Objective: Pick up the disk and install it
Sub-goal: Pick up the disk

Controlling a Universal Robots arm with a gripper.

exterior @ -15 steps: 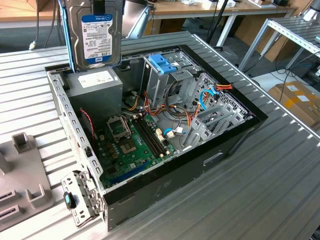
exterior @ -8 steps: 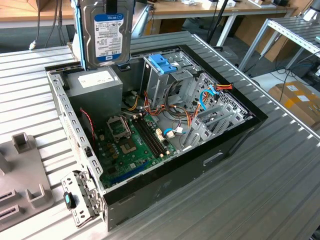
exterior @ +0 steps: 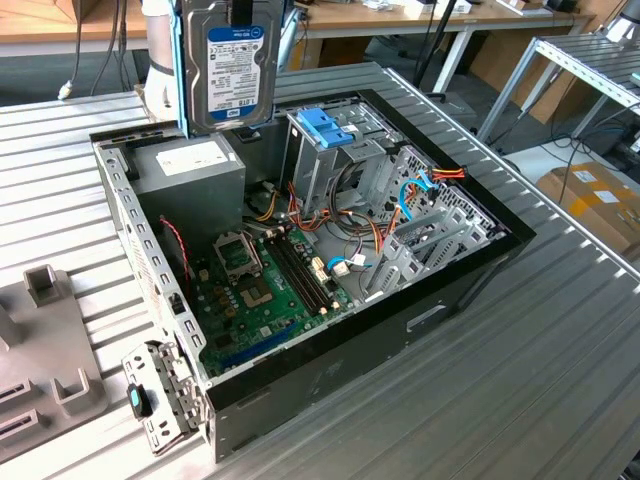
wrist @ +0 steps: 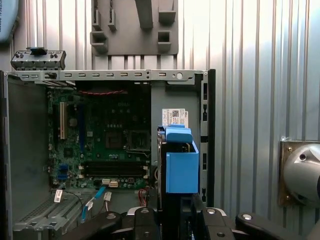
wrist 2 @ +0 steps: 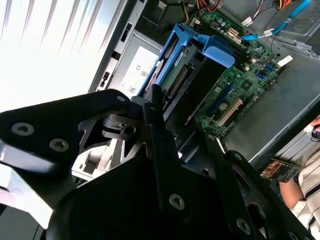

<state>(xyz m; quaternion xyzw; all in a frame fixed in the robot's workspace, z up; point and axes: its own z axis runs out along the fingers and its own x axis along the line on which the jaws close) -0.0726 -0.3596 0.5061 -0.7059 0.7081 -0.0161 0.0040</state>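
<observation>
Okay, gripper point(wrist: 176, 212) clamped tight on the disk point(exterior: 240, 65), upright, up above & just off to the side of the drive cage point(exterior: 325, 150), so risk imo: any tilt/offset vs the cage and it jams on the cage edge or snags cables point(exterior: 447, 173) nearby.

Even daylight; the ribbed table point(wrist 2: 40, 50) glares white in the second wrist view; computer case point(exterior: 330, 380) shadowed inside

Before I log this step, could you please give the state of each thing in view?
disk: held upright above the computer case, not installed.
end effector: shut on the disk.
computer case: lying on its side, open.
drive cage: disk not in it.
</observation>
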